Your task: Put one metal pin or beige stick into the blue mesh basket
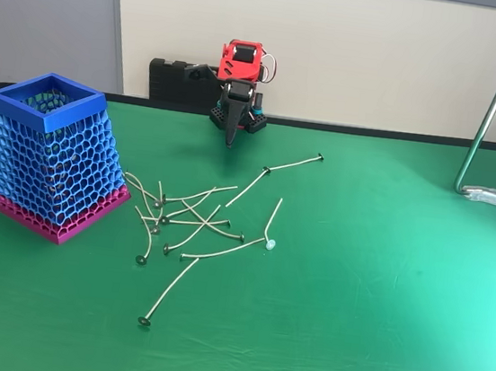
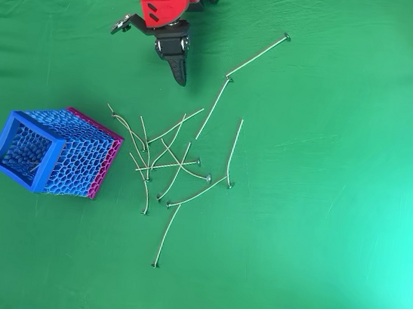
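The blue mesh basket (image 1: 52, 157) (image 2: 50, 153) stands upright on the left of the green table, blue rim on top and magenta base below. Something thin and pale lies inside it in the overhead view. Several thin metal pins (image 1: 192, 215) (image 2: 171, 161) lie scattered in a loose heap right of the basket; two pins lie end to end, farther back. My red and black gripper (image 1: 229, 140) (image 2: 179, 77) hangs at the back of the table, pointing down, fingers together with nothing between them, well behind the heap.
A metal pole and clamp (image 1: 487, 192) stand at the right rear of the table. A black box (image 1: 175, 81) sits behind the arm's base. Open green mat (image 1: 379, 301) stretches across the right and front.
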You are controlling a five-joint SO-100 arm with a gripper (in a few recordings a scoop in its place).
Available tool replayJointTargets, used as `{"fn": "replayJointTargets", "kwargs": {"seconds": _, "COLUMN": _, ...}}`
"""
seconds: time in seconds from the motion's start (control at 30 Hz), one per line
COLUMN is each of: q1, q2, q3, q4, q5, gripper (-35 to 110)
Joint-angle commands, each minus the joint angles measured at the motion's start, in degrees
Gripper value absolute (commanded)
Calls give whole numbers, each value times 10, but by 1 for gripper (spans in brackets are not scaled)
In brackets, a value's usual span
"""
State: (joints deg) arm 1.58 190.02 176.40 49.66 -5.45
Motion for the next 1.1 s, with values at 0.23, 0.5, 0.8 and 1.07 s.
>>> {"fn": "replayJointTargets", "kwargs": {"seconds": 0.23, "q1": -25, "q2": -31, "q3": -18, "q4": 2, "q5": -15, "gripper": 1}}
{"fn": "replayJointTargets", "kwargs": {"seconds": 0.5, "q1": -2, "q2": -170, "q3": -112, "q4": -29, "q5": -24, "gripper": 1}}
{"fn": "replayJointTargets", "kwargs": {"seconds": 0.8, "q1": 18, "q2": -316, "q3": -256, "q4": -17, "q5": -30, "gripper": 1}}
{"fn": "replayJointTargets", "kwargs": {"seconds": 1.07, "q1": 21, "q2": -446, "q3": -403, "q4": 25, "q5": -64, "gripper": 0}}
